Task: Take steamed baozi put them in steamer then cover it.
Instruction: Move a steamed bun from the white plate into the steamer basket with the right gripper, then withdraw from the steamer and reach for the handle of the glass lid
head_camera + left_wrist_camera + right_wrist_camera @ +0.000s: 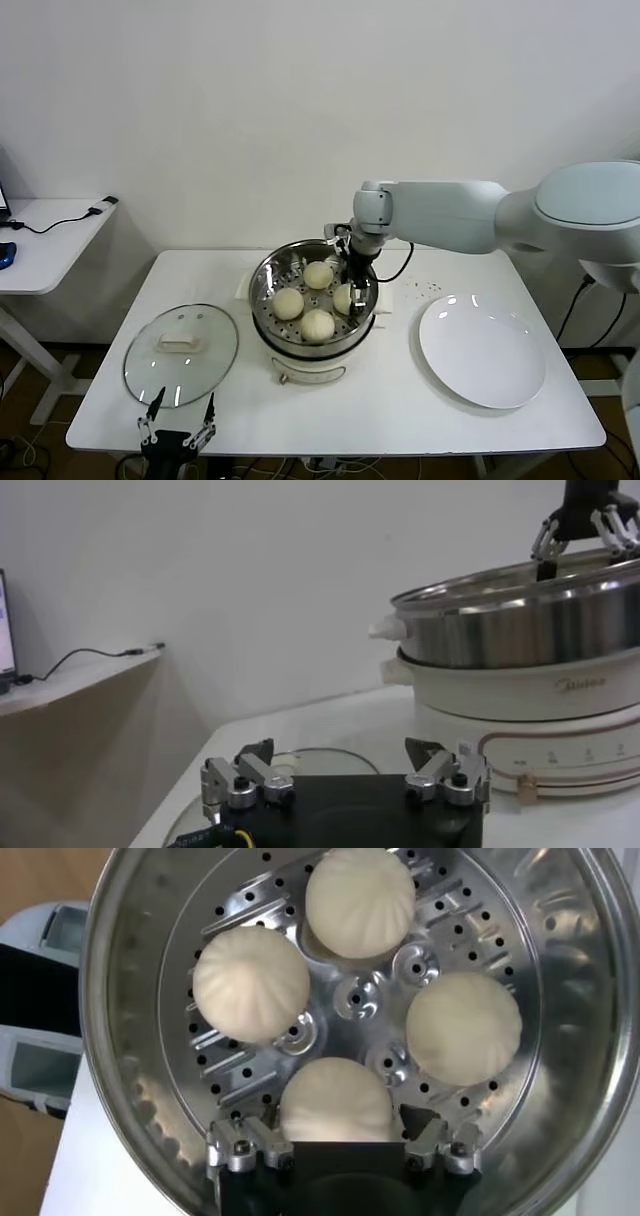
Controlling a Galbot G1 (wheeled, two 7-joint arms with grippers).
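Observation:
All four cream-white baozi lie on the perforated tray of the steamer (262, 290). In the right wrist view they show at the far side (360, 900), at the two sides (250, 983) (463, 1026), and nearest the camera (335, 1088). My right gripper (355, 290) reaches down inside the pot. Its jaws are spread, one on each side of the nearest bun (343, 297), which rests on the tray. The glass cover (181, 352) with its white handle lies flat on the table left of the steamer. My left gripper (178, 412) is open and empty at the front table edge, just before the cover (320, 762).
A flat white plate (482, 350) lies right of the steamer. A small side table (50, 235) with cables stands at far left. In the left wrist view the steamer (520, 630) rises to one side with the right gripper (585, 530) above its rim.

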